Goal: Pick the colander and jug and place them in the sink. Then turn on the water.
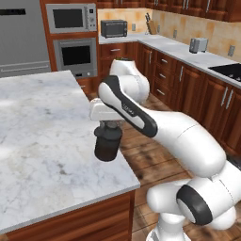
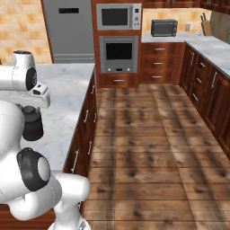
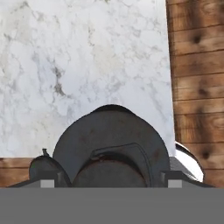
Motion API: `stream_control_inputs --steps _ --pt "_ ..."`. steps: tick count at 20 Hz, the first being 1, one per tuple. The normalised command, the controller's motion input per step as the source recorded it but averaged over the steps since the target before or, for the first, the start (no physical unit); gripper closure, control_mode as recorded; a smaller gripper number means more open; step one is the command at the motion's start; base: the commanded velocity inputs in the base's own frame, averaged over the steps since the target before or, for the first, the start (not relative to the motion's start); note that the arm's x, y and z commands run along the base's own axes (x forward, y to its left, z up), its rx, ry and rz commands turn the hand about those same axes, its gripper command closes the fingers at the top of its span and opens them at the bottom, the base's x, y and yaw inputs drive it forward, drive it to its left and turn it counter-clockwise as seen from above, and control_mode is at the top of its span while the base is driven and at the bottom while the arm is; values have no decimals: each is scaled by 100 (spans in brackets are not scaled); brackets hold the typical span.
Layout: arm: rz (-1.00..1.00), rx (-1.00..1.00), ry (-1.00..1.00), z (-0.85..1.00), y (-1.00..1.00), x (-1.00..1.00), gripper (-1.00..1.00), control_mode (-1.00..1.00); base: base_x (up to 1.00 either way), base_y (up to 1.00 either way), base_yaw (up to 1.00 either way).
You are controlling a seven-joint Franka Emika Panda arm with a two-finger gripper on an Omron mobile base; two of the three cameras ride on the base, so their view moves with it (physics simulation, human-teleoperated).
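So the jug [image 1: 108,143] is at the marble tabletop [image 1: 42,141] near its edge, and the fingers [image 1: 108,126] are on either side of its lid, but I can't tell if they've really got hold of it. My guess: we're early on, with nothing in the sink and no water running.

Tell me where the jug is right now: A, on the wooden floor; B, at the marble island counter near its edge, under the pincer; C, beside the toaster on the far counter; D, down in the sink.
B: the jug is at the marble island counter close to its edge, with the pincer at its top.
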Motion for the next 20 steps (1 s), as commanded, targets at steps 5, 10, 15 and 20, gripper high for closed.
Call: stream_control_inputs --steps 5,10,15,20 --pt "1 -1 6 80 0 -1 100 -100 0 0 0" --pt "0 -15 0 33 0 -10 100 -100 0 0 0" --pt "0 -9 0 8 1 -12 100 -100 0 0 0" --pt "0 0 0 0 0 0 100 -100 0 0 0"
